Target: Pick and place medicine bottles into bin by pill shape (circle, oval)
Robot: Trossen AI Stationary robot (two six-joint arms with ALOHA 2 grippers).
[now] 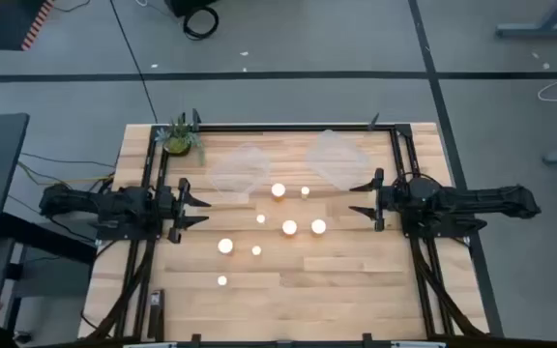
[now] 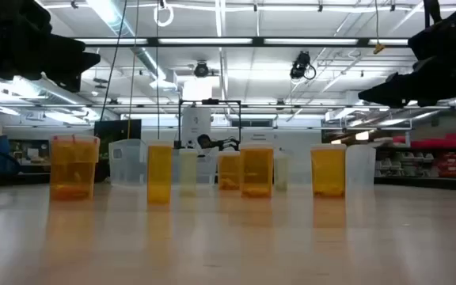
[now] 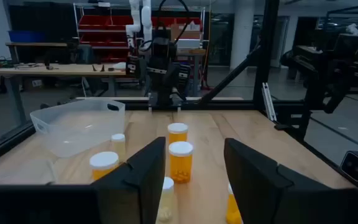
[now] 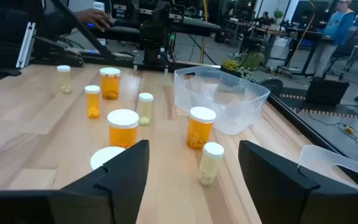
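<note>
High view: eight medicine bottles (image 1: 289,228) stand scattered over the middle of the wooden table (image 1: 356,280), seen only as bright white cap discs, so each long axis runs vertical, caps up. Four discs are wider, four smaller. Two clear plastic bins (image 1: 337,158) sit at the far side of the table, side by side, with a small potted plant (image 1: 180,138) at the far left corner. Left gripper (image 1: 197,204) is at the table's left edge, right gripper (image 1: 360,195) at the right edge, both pointing inward toward the bottles and both well apart from them. Each pincer stands partly open with nothing between its fingers. Low view adds what the overhead cannot: translucent orange bodies and paler, whitish ones, all upright, spread in a rough row across the table, with pills lying at the bottom of some orange ones. Left wrist view shows orange bottles with white caps just ahead of the left arm's parted fingers (image 3: 143,180), one bin off to the side. Right wrist view shows one bin beyond the bottles, part of the second at the picture's edge, and a person standing in the room behind. No label or writing can be read on any bottle in any view; pill shape cannot be told.
</note>
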